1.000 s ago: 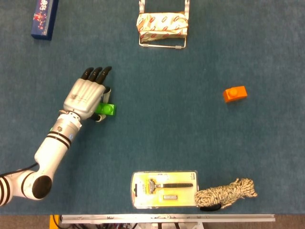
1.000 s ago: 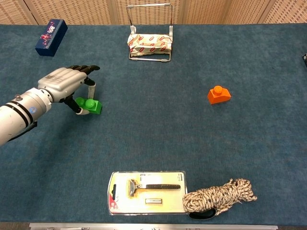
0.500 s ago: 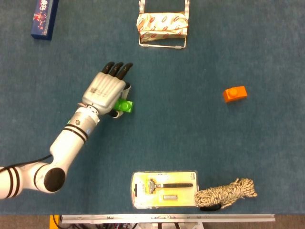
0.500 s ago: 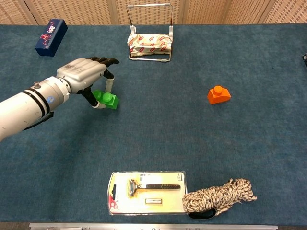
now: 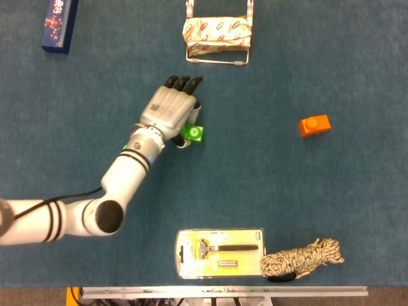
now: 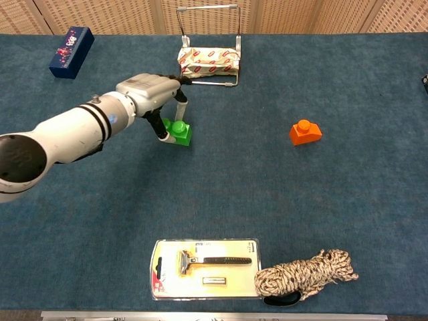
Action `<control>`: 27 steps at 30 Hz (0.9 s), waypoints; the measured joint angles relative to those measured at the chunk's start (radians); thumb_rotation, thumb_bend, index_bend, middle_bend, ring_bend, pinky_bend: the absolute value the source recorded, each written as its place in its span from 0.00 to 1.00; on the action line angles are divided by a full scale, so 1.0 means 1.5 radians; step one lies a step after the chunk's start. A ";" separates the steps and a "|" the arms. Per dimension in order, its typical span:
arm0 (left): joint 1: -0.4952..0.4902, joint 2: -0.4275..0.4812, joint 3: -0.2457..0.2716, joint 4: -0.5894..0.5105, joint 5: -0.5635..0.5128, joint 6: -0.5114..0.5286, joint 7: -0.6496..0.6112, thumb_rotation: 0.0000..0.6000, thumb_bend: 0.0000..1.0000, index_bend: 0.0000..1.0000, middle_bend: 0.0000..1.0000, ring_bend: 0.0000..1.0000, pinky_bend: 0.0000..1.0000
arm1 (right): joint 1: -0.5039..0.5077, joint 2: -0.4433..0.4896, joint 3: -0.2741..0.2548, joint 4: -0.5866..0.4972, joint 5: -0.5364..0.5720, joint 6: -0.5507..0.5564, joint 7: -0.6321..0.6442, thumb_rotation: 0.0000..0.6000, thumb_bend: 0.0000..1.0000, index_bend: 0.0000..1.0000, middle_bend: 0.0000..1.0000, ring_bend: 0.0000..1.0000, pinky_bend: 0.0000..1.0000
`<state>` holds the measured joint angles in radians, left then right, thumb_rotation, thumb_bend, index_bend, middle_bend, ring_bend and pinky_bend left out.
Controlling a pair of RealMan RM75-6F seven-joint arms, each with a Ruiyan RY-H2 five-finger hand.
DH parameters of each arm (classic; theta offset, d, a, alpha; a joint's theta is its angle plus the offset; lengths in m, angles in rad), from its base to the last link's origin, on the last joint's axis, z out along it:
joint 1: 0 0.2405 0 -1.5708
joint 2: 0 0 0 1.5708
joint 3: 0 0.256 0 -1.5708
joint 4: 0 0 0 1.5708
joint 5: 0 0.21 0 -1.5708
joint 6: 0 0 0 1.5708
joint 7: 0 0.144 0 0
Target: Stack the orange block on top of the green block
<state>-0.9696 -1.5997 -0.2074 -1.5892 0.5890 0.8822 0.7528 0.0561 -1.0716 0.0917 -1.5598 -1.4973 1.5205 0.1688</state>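
Observation:
My left hand [image 5: 171, 112] [image 6: 152, 93] holds the green block [image 5: 192, 133] [image 6: 178, 131] between thumb and fingers, just left of the table's middle. The block is small and bright green with two studs on top; most of it shows to the right of the hand. Whether it touches the cloth I cannot tell. The orange block [image 5: 314, 125] [image 6: 305, 132] stands alone on the blue cloth far to the right, a stud on its top. My right hand shows in neither view.
A wire rack with a wrapped packet [image 5: 217, 34] [image 6: 208, 60] stands at the back centre. A dark blue box [image 5: 59, 23] [image 6: 70, 42] lies at the back left. A packaged razor [image 5: 220, 252] [image 6: 205, 267] and a coiled rope [image 5: 303, 258] [image 6: 306, 275] lie near the front edge.
My left hand has carried the green block steadily to the right and slightly farther back across the cloth. The orange block has stayed where it was.

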 measured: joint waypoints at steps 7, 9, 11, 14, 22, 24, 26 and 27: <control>-0.060 -0.046 -0.015 0.058 -0.075 -0.011 0.012 1.00 0.21 0.57 0.05 0.00 0.07 | -0.003 0.005 0.001 0.004 0.000 0.006 0.018 1.00 0.25 0.27 0.32 0.15 0.34; -0.072 -0.053 -0.016 0.068 -0.088 -0.015 0.010 1.00 0.21 0.57 0.05 0.00 0.07 | -0.004 0.005 0.001 0.007 -0.001 0.007 0.020 1.00 0.25 0.27 0.32 0.15 0.34; -0.082 -0.059 -0.017 0.079 -0.099 -0.018 0.008 1.00 0.21 0.57 0.05 0.00 0.07 | -0.004 0.007 0.002 0.007 -0.001 0.008 0.025 1.00 0.25 0.27 0.32 0.15 0.34; -0.094 -0.066 -0.017 0.094 -0.115 -0.023 0.005 1.00 0.21 0.57 0.05 0.00 0.07 | -0.004 0.008 0.001 0.005 -0.002 0.005 0.026 1.00 0.25 0.27 0.32 0.15 0.34; -0.119 -0.085 -0.012 0.125 -0.143 -0.038 -0.008 1.00 0.21 0.57 0.05 0.00 0.07 | -0.001 0.008 0.000 0.004 -0.002 -0.001 0.021 1.00 0.25 0.27 0.32 0.15 0.34; -0.125 -0.088 -0.012 0.130 -0.150 -0.045 -0.013 1.00 0.21 0.57 0.05 0.00 0.07 | 0.000 0.008 0.000 0.004 -0.002 -0.002 0.019 1.00 0.25 0.27 0.32 0.15 0.34; -0.132 -0.092 -0.012 0.136 -0.154 -0.051 -0.017 1.00 0.21 0.57 0.05 0.00 0.07 | 0.000 0.008 0.000 0.003 -0.003 -0.002 0.018 1.00 0.25 0.27 0.32 0.15 0.34; -0.134 -0.094 -0.012 0.139 -0.155 -0.052 -0.019 1.00 0.21 0.57 0.05 0.00 0.07 | 0.000 0.008 0.000 0.003 -0.003 -0.002 0.018 1.00 0.25 0.27 0.32 0.15 0.34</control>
<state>-1.1705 -1.7412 -0.2247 -1.3804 0.3569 0.8041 0.7236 0.0565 -1.0599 0.0913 -1.5558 -1.5013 1.5171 0.1953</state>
